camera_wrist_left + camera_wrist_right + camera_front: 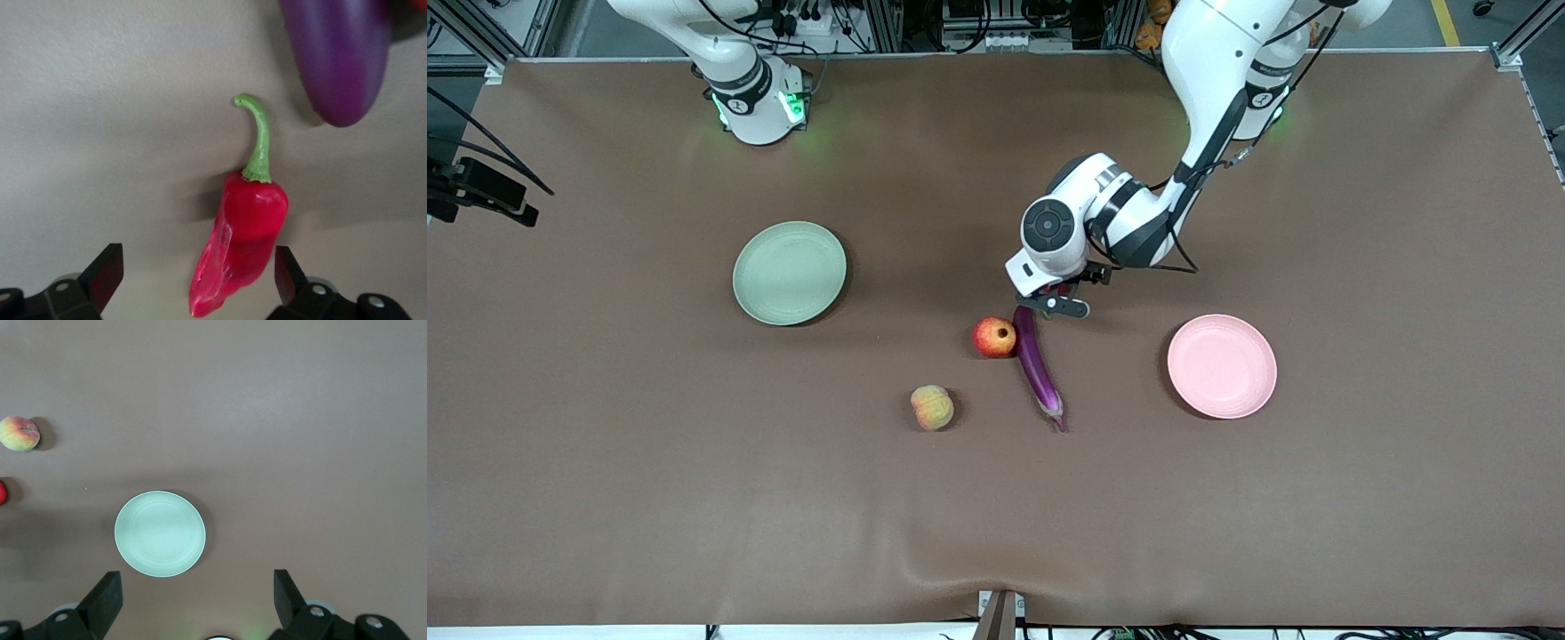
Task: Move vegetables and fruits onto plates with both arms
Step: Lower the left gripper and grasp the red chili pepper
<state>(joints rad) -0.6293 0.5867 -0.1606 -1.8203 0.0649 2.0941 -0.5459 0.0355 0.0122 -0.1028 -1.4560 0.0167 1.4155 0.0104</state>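
With the left tool (193, 280) open astride the chili (241, 243) on the desk (605, 444), it should drop squarely, clear of the eggplant (337, 57); the right tool (197, 603) waits open, high over the green plate (160, 533).

Matte brown cloth (694, 498) covers the whole tabletop and is mostly flat. It has a shallow wrinkle (960, 556) close to the edge nearest the front camera, about mid-table. A small grey metal bracket (1000, 618) sticks out under that same edge. The right arm's black gripper with thin black cables (489, 142) overhangs that arm's end of the table. Silver aluminium frame posts (1516, 40) stand at the corners by the bases. Dark cabling and boxes (978, 27) are cluttered along the base edge. A yellow floor stripe (1447, 22) lies off the table toward the left arm's end.
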